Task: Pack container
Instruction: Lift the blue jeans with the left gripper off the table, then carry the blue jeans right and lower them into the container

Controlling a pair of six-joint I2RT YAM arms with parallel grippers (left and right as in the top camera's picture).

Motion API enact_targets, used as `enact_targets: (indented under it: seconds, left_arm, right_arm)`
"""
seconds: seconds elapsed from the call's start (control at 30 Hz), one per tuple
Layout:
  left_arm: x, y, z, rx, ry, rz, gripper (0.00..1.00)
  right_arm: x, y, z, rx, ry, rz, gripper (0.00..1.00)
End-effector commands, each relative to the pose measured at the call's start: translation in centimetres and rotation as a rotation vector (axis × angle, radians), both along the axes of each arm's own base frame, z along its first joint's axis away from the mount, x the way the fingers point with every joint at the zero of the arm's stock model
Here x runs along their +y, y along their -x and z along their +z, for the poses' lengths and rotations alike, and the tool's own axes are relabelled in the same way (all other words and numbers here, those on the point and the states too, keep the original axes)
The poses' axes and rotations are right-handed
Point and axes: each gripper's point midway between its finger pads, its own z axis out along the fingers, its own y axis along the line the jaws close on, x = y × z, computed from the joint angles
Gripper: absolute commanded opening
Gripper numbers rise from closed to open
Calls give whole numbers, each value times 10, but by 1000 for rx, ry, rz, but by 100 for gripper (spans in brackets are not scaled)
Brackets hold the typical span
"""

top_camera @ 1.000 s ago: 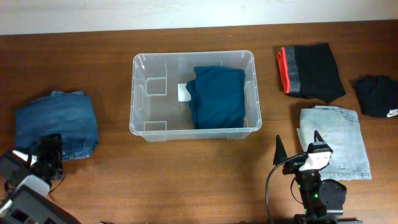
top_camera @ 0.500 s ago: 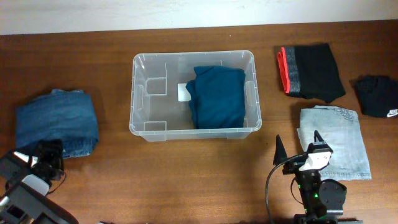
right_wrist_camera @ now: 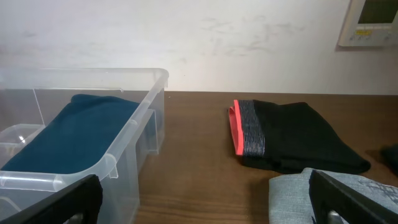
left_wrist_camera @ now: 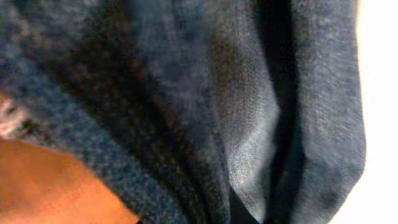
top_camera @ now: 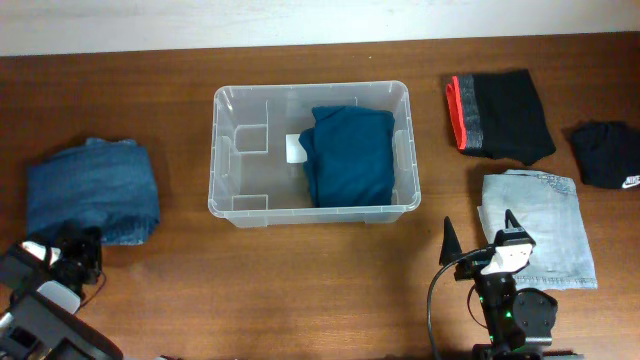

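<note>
The container is a clear plastic bin at the table's middle back, also seen at the left of the right wrist view. A folded teal garment lies in its right half. Folded blue jeans lie at the far left. My left gripper sits at their near edge with its jaws drawn in on the cloth. Bunched denim fills the left wrist view and hides the fingers. My right gripper stands open at the front right, nothing between its fingers.
A black garment with a red band lies at the back right, a small black item beyond it. Folded light denim lies just beyond my right gripper. Bare wood runs between the bin and these clothes.
My left gripper has closed at the jeans' near edge and slid slightly toward the table's front. The right arm has not moved.
</note>
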Motion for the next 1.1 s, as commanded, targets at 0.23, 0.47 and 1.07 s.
enact_targets:
  seconds: [0.23, 0.47, 1.07]
  left_arm:
    - [-21, -28, 56, -226, 10, -184, 1]
    - [-26, -37, 139, -403, -122, -266, 1]
    - [-106, 0, 381, -928, -379, -445, 1]
  right_arm:
    - [-1, 0, -1, 1, 2, 0, 99]
    - [-1, 0, -1, 1, 2, 0, 99]
    - [-1, 0, -1, 1, 2, 0, 99]
